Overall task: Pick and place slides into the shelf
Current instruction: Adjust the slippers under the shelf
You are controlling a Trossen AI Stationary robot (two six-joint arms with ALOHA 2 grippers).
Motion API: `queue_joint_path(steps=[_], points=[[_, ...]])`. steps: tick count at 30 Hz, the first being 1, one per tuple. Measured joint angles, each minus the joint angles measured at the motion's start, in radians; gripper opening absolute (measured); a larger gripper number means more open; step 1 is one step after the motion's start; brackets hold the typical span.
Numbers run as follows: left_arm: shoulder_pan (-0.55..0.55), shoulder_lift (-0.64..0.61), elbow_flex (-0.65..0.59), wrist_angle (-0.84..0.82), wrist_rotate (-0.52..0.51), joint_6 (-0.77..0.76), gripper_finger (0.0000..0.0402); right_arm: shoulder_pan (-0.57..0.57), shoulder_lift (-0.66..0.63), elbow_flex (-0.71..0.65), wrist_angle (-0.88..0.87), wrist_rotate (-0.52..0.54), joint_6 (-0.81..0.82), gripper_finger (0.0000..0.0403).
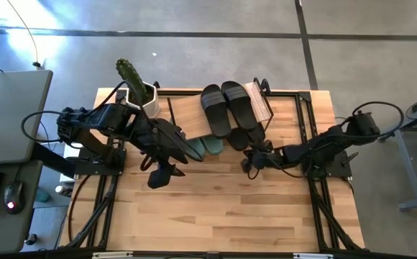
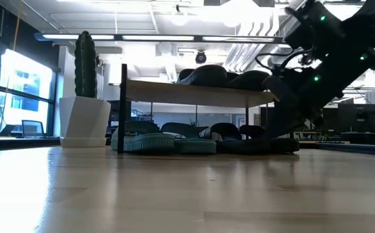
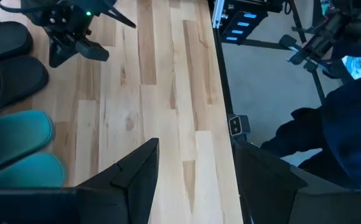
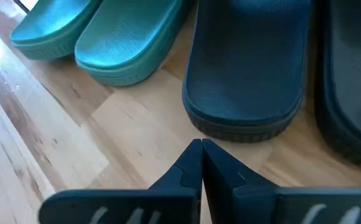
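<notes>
You have 2 ribbed matte black slides (image 1: 226,106) lying side by side on the top board of the shelf (image 1: 260,101), a light wooden plank on thin black wire. Below it, on the pale plank table (image 1: 216,208), 2 sage green slides (image 4: 99,37) with finely pebbled footbeds lie beside 2 more black slides (image 4: 249,68), heels rounded and thick-edged.

Your right claw (image 4: 201,163) sits low, just beside the heel of a black slide, its 2 wedge-shaped fingers pressed together and holding nothing. The right wrist view shows that closed seam; from above you only see the arm reaching toward the shelf.

Your left claw (image 3: 196,180) hovers over bare table near the green pair, fingers half open and empty.

The low and high views show the ribbed cactus (image 2: 85,63) standing in its white faceted pot (image 2: 84,120).
</notes>
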Motion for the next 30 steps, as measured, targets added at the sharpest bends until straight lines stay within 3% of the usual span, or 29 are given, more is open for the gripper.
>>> queue_joint_path(steps=[19,26,30], points=[[0.0,0.0,0.0,-0.001,0.0,0.002,0.0193,-0.146,0.0,0.0,0.112,-0.152,-0.156,0.0],[0.0,0.0,0.0,-0.001,0.0,0.0,0.0193,-0.121,-0.021,0.001,0.157,-0.149,-0.204,0.0],[0.0,0.0,0.0,-0.001,0.0,-0.001,0.0193,-0.095,-0.06,0.001,0.087,-0.148,-0.208,0.0]])
